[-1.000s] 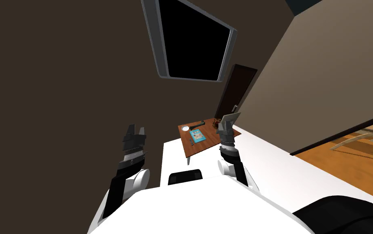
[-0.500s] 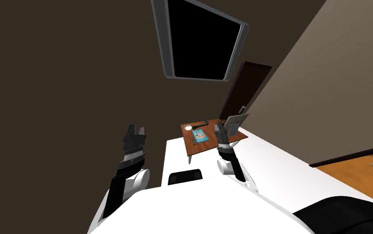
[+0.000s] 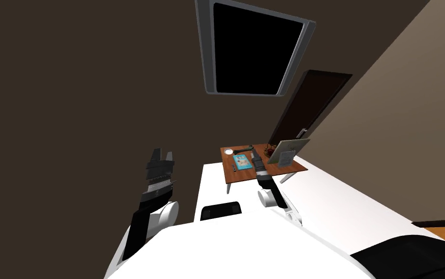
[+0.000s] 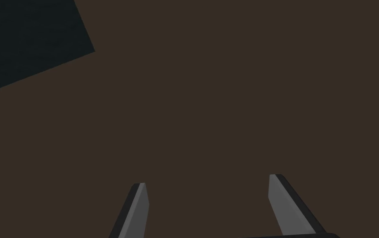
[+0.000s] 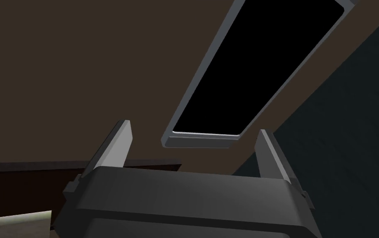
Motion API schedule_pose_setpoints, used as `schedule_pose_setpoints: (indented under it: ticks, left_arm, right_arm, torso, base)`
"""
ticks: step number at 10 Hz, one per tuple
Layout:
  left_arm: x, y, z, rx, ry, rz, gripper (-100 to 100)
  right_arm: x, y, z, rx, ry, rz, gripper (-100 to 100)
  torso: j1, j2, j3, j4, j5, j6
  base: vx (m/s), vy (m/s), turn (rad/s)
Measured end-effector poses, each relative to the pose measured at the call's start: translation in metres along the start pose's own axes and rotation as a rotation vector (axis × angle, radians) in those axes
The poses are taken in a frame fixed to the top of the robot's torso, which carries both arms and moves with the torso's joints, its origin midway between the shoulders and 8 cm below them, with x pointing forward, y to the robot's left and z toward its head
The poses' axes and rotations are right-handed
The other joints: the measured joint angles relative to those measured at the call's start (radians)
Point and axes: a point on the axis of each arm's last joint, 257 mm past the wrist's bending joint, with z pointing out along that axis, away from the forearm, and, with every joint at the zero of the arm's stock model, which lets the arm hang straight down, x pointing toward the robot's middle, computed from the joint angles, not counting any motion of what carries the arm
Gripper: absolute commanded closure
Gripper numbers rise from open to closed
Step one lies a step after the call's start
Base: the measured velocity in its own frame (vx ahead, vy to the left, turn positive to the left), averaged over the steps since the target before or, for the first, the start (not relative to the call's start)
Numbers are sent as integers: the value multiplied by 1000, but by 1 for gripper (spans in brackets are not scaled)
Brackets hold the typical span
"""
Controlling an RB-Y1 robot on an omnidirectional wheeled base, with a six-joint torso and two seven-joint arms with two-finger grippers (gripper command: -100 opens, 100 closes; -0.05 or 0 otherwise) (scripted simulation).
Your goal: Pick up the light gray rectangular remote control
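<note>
A small brown table stands ahead of me. On it, a thin grey bar that may be the remote lies next to a blue book; it is too small to be sure. My right gripper is held up short of the table, overlapping it in the head view by the book's right side. In the right wrist view that gripper is open and empty. My left gripper is held up to the left, away from the table, and in its wrist view it is open before a brown wall.
The table also bears a white bowl, a long dark object, a propped pale frame and a small reddish thing. Behind it are a dark door and a grey-framed window. A white floor runs right.
I have turned, so the window, door and table have slid right in the head view. My right arm has lowered and stretched forward toward the table. The left arm has not moved.
</note>
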Motion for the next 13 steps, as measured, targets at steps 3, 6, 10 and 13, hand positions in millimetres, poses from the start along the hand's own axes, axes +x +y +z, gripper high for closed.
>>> schedule_pose_setpoints:
  ticks: [3, 6, 10, 13]
  left_arm:
    - [0, 0, 0, 0, 0, 0, 0]
    - [0, 0, 0, 0, 0, 0, 0]
    - [0, 0, 0, 0, 0, 0, 0]
    - [0, 0, 0, 0, 0, 0, 0]
  right_arm:
    - [19, -44, -3, 114, 63, -9, -100]
    - [27, -83, -11, 206, 115, -19, -100]
    - [45, -144, -31, 359, 189, -40, -100]
    - [55, -176, -50, 450, 237, -55, -100]
  torso:
    - [1, -1, 0, 0, 0, 0]
    - [0, -1, -1, 0, 0, -1]
    - [1, -2, -1, 0, 0, 0]
    - [0, -2, -1, -1, 0, 1]
  base:
    - [-41, -17, 136]
    - [-43, -19, 238]
    - [-35, -12, 164]
    - [-20, -17, 119]
